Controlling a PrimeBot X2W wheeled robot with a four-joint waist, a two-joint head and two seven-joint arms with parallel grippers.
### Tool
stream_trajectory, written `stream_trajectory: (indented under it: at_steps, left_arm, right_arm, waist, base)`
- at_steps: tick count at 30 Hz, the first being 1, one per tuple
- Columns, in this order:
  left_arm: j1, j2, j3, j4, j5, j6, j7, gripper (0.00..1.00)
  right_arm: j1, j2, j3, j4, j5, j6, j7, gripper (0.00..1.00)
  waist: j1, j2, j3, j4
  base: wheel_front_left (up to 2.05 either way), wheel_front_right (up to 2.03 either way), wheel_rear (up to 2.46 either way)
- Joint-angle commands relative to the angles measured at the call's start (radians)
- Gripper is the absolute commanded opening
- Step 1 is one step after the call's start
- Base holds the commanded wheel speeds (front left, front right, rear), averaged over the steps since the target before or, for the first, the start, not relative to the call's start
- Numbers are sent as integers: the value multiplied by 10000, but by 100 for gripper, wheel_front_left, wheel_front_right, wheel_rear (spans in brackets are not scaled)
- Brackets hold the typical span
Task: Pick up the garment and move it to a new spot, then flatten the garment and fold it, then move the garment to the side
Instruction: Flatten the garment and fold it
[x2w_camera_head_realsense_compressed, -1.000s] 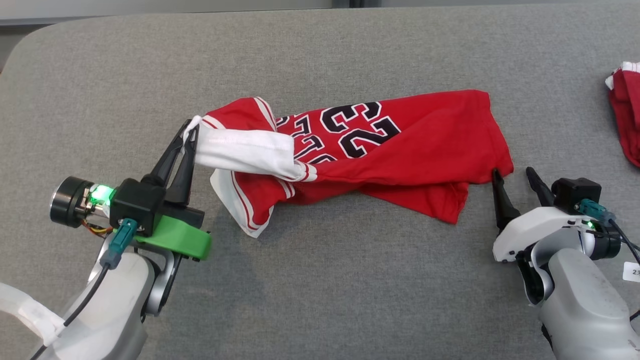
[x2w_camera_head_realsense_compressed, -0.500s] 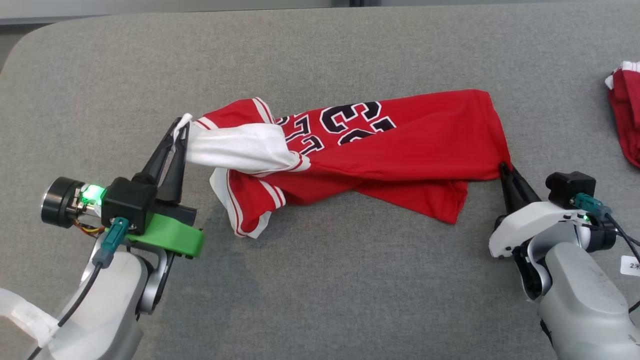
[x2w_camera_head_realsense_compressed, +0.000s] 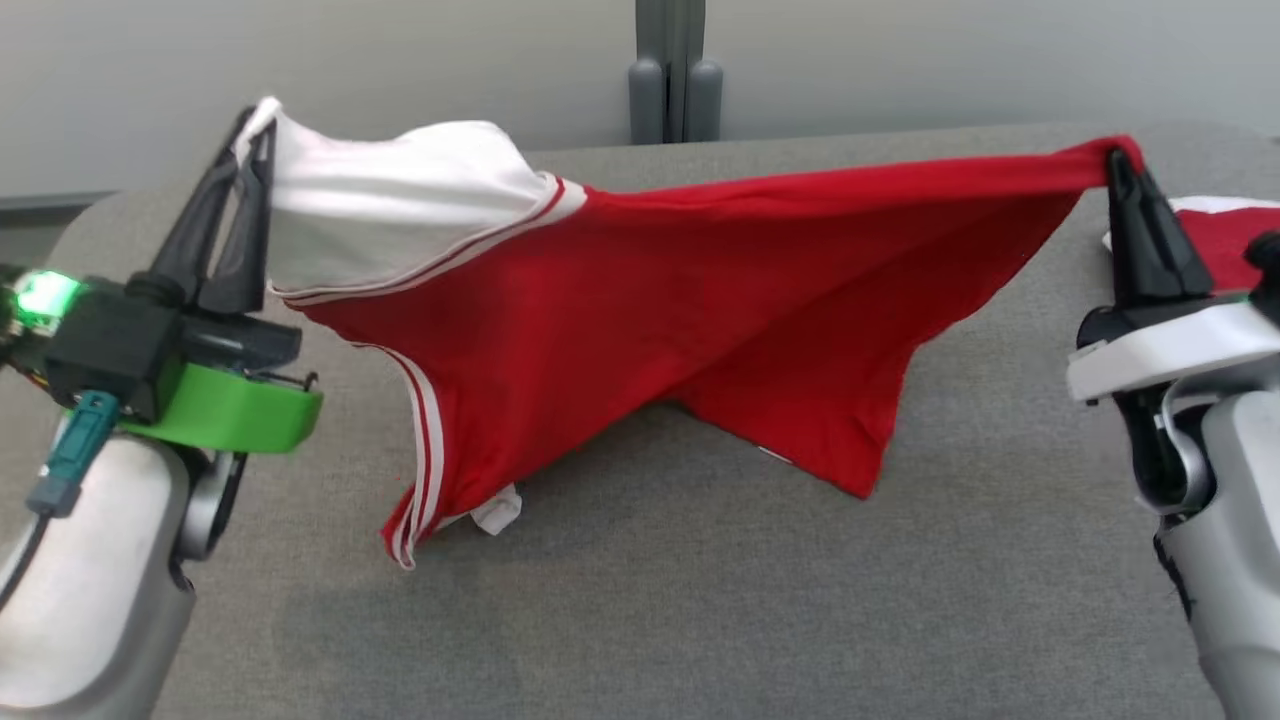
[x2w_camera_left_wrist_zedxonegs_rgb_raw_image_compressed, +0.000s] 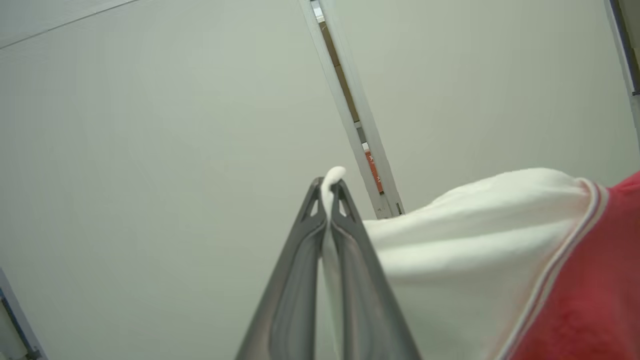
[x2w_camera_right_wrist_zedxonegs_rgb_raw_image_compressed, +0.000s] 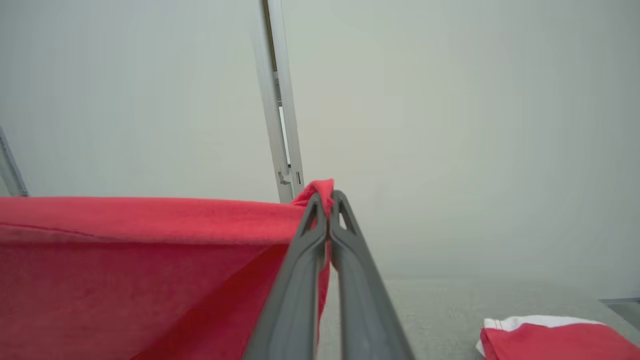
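Left fingers (x2w_camera_head_realsense_compressed: 250, 140) clenched on the white sleeve edge of the garment (x2w_camera_head_realsense_compressed: 620, 290); a nub of white cloth pokes past the tips in the left wrist view. Right fingers (x2w_camera_head_realsense_compressed: 1120, 175) clenched on a red corner, with a red tuft past the tips in the right wrist view. Change: a second ago the right fingers stood apart just beside the garment's right end, and half a second ago they had pinched it. The garment then lay bunched on the desk (x2w_camera_head_realsense_compressed: 650, 620), number print up. Now it is strung between the two raised arms over the desk's middle, top edge near-taut, body hanging as a red sheet. The head camera has tilted up too: the wall and a post (x2w_camera_head_realsense_compressed: 668, 70) now show past the far edge, so not all of the shift is garment motion. Judgement: pick-up done with a two-point hold, the carry to a new spot is the step in hand, flatten and fold not begun. Hard to tell: the number print isn't visible, probably turned away. Can't say whether the two low points rest on the desk or just clear it, nor which corner the right fingers hold, since the cloth is twisted. A small white bit (x2w_camera_head_realsense_compressed: 497, 510) at the lower left is unclear. A second red-and-white garment (x2w_camera_head_realsense_compressed: 1225, 235) at the desk's right edge is partly behind the right fingers and cut off.
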Motion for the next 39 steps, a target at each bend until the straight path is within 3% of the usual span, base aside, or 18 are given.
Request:
stream_trajectory:
  at_steps: [1,7,10,16,22,25,30,34,39]
  left_arm:
    - [-381,239,96,-190,101,-69,54,0]
    - [-1952,718,247,-799,468,-339,635,0]
    - [-2827,589,140,-609,411,-579,872,0]
    - [-4671,289,-245,1078,438,-1311,1187,0]
    - [-7077,-121,-929,3473,923,-1888,926,0]
    - [-8530,-586,-1015,4508,1129,-1909,494,0]
    - [-10863,-1223,-957,5944,1776,-1396,-9,0]
    - [-11889,-1231,-777,5072,2306,-1083,-22,0]
    - [-11175,-1023,-324,3775,2201,-953,-11,0]
  right_arm:
    - [-210,-210,-43,-266,146,-14,-7,0]
    - [-1088,-592,-281,-1196,425,-14,292,0]
    - [-1546,-577,-455,-1237,440,-14,681,0]
    - [-3170,-362,-157,-565,105,-12,1372,0]
    - [-5876,-29,462,1261,-508,-11,1546,0]
    - [-7268,-18,536,2240,-797,-12,1386,0]
    - [-9615,-30,430,3868,-1408,-12,690,0]
    - [-11060,0,234,4569,-1966,-12,167,0]
    - [-11563,-124,333,4918,-2366,-12,-18,0]
  waist:
    - [0,0,-844,-438]
    - [0,0,-1029,-563]
    - [0,0,-1019,-531]
    - [0,0,-225,-570]
    - [0,0,1847,-559]
    - [0,0,2898,-380]
    - [0,0,4251,-174]
    - [0,0,5059,-88]
    - [0,0,5684,282]
  base:
    - [0,0,0]
    - [0,0,0]
    - [0,0,0]
    - [0,0,0]
    - [0,0,0]
    - [0,0,0]
    - [0,0,0]
    - [0,0,0]
    - [0,0,0]
